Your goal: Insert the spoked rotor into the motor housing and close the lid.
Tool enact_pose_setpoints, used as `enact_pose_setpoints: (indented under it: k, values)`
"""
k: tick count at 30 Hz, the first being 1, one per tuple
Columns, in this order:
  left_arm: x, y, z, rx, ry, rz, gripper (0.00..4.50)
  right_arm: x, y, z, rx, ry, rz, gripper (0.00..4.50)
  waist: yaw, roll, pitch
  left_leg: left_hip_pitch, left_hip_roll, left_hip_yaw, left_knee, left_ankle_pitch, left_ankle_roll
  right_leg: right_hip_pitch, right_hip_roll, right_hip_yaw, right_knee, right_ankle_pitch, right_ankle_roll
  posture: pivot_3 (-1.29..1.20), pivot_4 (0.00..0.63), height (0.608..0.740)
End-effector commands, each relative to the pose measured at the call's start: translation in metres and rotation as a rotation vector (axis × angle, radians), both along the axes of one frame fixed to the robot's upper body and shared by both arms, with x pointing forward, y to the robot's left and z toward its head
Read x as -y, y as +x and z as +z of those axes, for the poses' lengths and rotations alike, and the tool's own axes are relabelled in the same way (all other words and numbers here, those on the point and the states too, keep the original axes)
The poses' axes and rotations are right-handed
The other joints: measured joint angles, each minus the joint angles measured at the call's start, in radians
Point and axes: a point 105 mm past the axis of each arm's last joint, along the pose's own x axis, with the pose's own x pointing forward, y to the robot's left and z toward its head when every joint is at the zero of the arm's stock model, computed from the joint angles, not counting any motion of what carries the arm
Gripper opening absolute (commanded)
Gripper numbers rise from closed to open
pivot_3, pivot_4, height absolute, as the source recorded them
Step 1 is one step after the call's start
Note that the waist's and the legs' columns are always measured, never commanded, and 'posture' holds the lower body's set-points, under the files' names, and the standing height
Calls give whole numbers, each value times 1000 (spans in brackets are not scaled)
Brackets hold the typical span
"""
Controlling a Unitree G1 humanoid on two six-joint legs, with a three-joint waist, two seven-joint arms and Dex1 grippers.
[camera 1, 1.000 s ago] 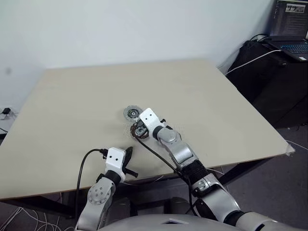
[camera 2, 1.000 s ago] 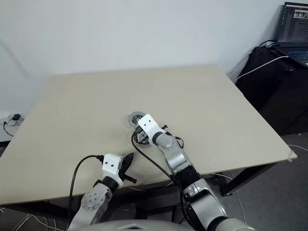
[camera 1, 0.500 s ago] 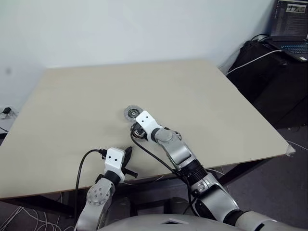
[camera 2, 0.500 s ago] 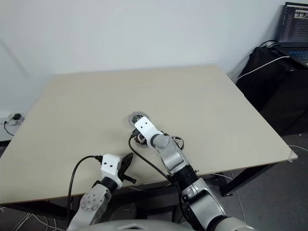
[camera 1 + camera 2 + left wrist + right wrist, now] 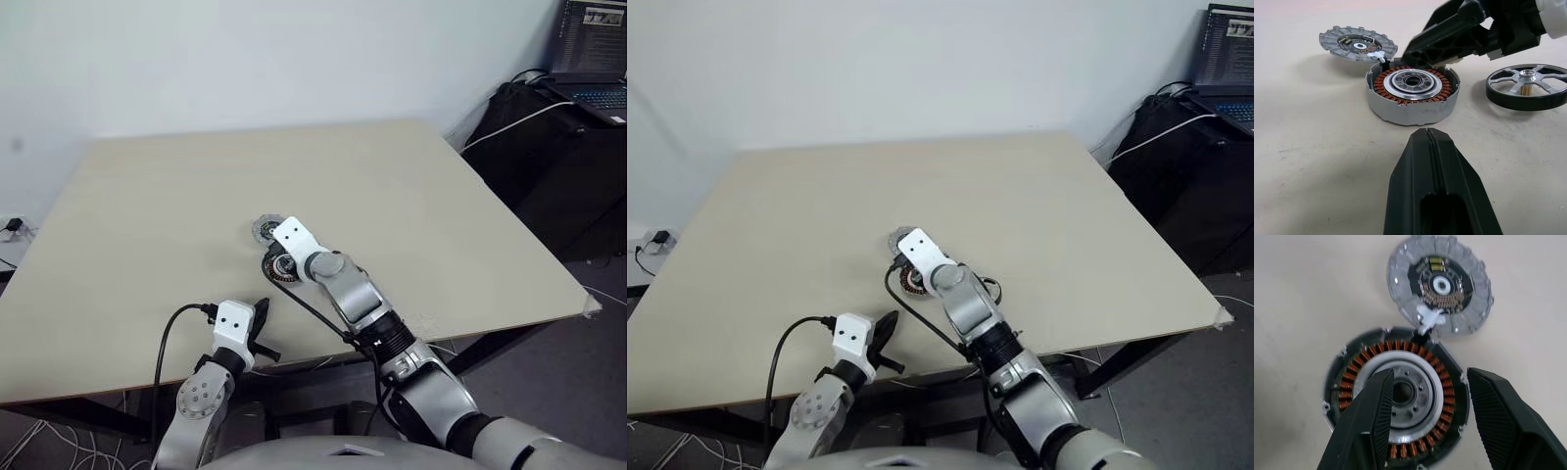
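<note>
Right wrist view looked straight down past two black fingers (image 5: 1369,426) standing apart, with nothing between them, over the motor housing (image 5: 1400,396). That housing was a round grey shell lying flat on the pale worktop (image 5: 176,196), open side up, with a ring of copper windings around a silver centre. Just beyond it lay the lid (image 5: 1442,284), a toothed grey disc with a dark circuit face turned up; a small white connector sat where the two met, though whether they actually touched was hard to tell.

From the left wrist view, the spoked rotor (image 5: 1528,85) lay flat on the worktop beside the housing, a dark-rimmed wheel with silver spokes and hub, apart from it. The right hand (image 5: 1459,36) hung over the housing. The left hand (image 5: 1432,183) was closed, its fingers pressed together and empty, resting low near the front edge of the worktop, pointing toward the housing.
</note>
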Motion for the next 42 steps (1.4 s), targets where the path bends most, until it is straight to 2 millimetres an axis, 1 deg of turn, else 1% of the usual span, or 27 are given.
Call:
enact_pose_setpoints:
  k: [1, 9, 17, 19, 21, 25, 26, 36, 42]
  values:
    - [3, 4, 12, 44, -14, -2, 0, -6, 3, 10, 9, -9, 11, 2541, 0, 0, 0, 0, 0, 0, 0, 0, 0, 0, 0, 0, 0, 0, 0, 0, 0, 740]
    - [5, 3, 13, 45, -17, -2, 0, -8, 3, 5, -20, -22, 12, 2541, -1, 0, 0, 0, 0, 0, -1, 0, 0, 0, 0, 0, 0, 0, 0, 0, 0, 740]
    - [6, 2, 13, 43, -19, 9, 0, -8, 10, 1, -17, -50, 4, 2541, -1, 0, 0, -1, 0, 0, -1, 0, 0, 0, 0, 0, -1, 0, 0, 0, 0, 740]
    - [6, 2, 12, 42, -20, 12, 0, -7, 11, 0, -14, -59, 3, 2158, -2, 0, 0, -1, 0, 0, -1, 0, 0, 0, 0, 0, -1, 0, 0, 0, 0, 740]
    - [5, 1, 11, 41, -20, 15, 0, -7, 12, -1, -13, -63, 3, 1646, -2, 0, 0, -1, 0, 0, -1, 0, 0, -1, 0, 0, -1, 0, 0, 0, 0, 740]
    - [5, 1, 10, 41, -22, 18, 0, -7, 12, -3, -10, -74, 4, 276, -1, 0, 0, -1, 0, 0, -1, 0, 0, -1, 0, 0, -1, 0, 0, 0, 0, 740]
    - [5, 1, 10, 41, -23, 18, 0, -7, 12, -3, -9, -75, 5, 13, -2, 0, 0, -1, 0, 0, -1, 0, 0, -1, 0, -1, -1, 0, 0, 0, 0, 740]
    - [1, 1, 9, 41, -23, 20, 0, -11, 12, 0, 23, -65, 32, 13, -4, 1, 1, 0, 1, 0, -1, 0, -1, -1, -1, -2, -1, 2, -1, 0, 0, 740]
    - [3, 2, 12, 43, -27, 18, 0, -19, 10, 8, 94, -40, 112, 13, -7, 1, 2, -1, 1, 0, -1, 0, -1, -1, -1, -2, -1, 2, -1, 0, 0, 740]
